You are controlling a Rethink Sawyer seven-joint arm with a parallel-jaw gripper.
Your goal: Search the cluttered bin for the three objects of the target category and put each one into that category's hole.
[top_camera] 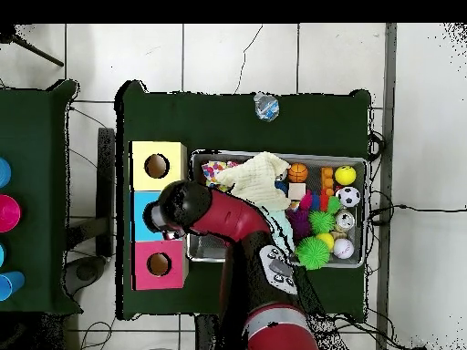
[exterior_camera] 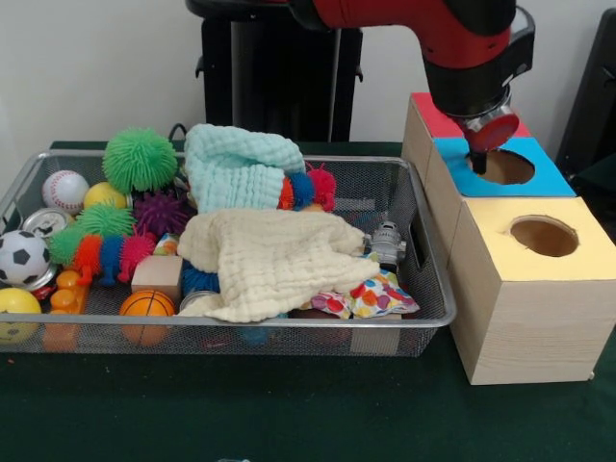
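Observation:
The wire mesh bin (exterior_camera: 241, 325) holds a clutter of toys and cloths; it also shows in the overhead view (top_camera: 202, 252). My gripper (exterior_camera: 478, 159) hangs just over the round hole (exterior_camera: 508, 169) in the blue-faced box (exterior_camera: 551, 179), at the hole's left edge. I cannot tell whether it is open or shut, and I see nothing in it. One small silver toy (exterior_camera: 388, 241) stands by the bin's right wall. A see-through bottle with blue markings (top_camera: 265, 107) lies on the table outside the bin. In the overhead view the arm and gripper hide the blue box's hole (top_camera: 144, 219).
The yellow-faced box (exterior_camera: 589, 258) stands in front of the blue one, the red-faced box (exterior_camera: 435, 115) behind it. A cream cloth (exterior_camera: 279, 260) and a teal cloth (exterior_camera: 236, 164) cover the bin's middle. Spiky balls (exterior_camera: 140, 159), sport balls (exterior_camera: 21, 256) and cans lie at its left.

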